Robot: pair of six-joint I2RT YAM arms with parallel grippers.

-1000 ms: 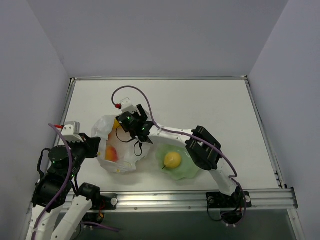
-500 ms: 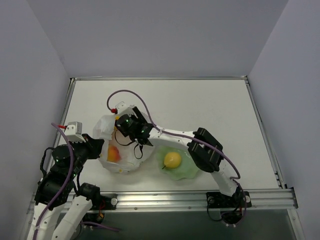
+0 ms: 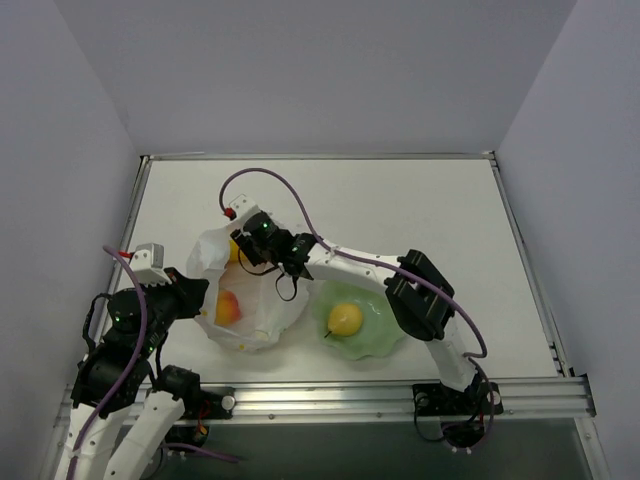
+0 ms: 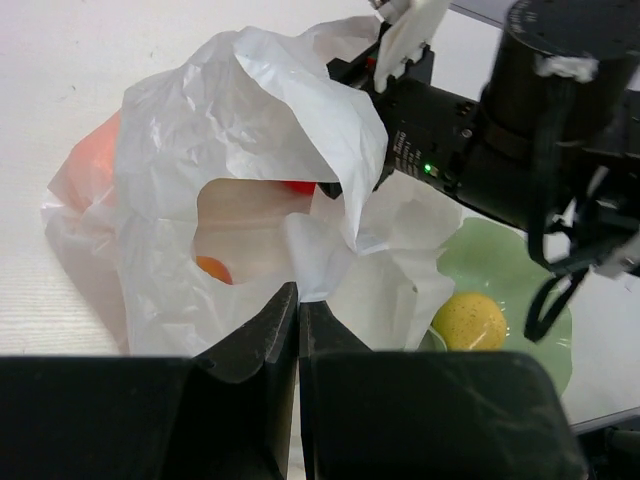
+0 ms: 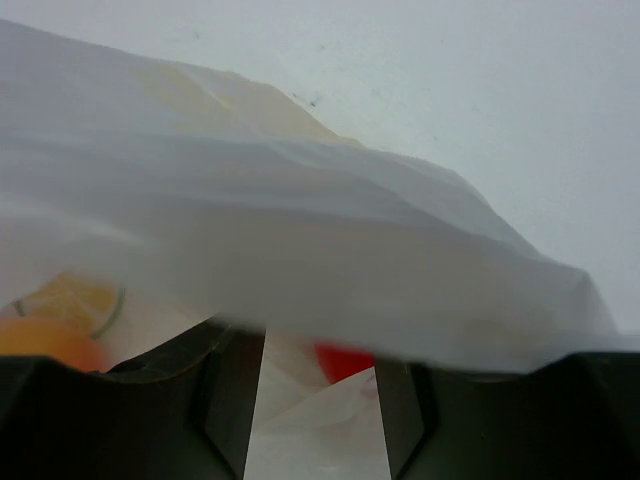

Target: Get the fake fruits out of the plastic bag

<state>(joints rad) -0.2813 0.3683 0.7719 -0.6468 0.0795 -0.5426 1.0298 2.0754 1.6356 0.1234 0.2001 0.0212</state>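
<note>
The crinkled translucent white plastic bag (image 3: 264, 312) lies slumped on the white table (image 3: 420, 210), near its left front. Inside it show a pink-orange plastic peach (image 3: 228, 308), an elongated yellow fruit (image 3: 233, 250) at the far rim and, in the wrist views, a glossy red ball (image 5: 345, 360). The left gripper (image 4: 298, 305) has its black fingers (image 4: 262, 345) pressed together on a fold of the bag's left edge. The right gripper (image 3: 252, 248) reaches into the bag's mouth. Its fingers stand apart with film in the gap, their tips under a fold, so a grip cannot be told. Just beside the bag, a yellow plastic pear (image 3: 346, 319) sits on a pale green wavy-edged plate (image 3: 385, 342).
</note>
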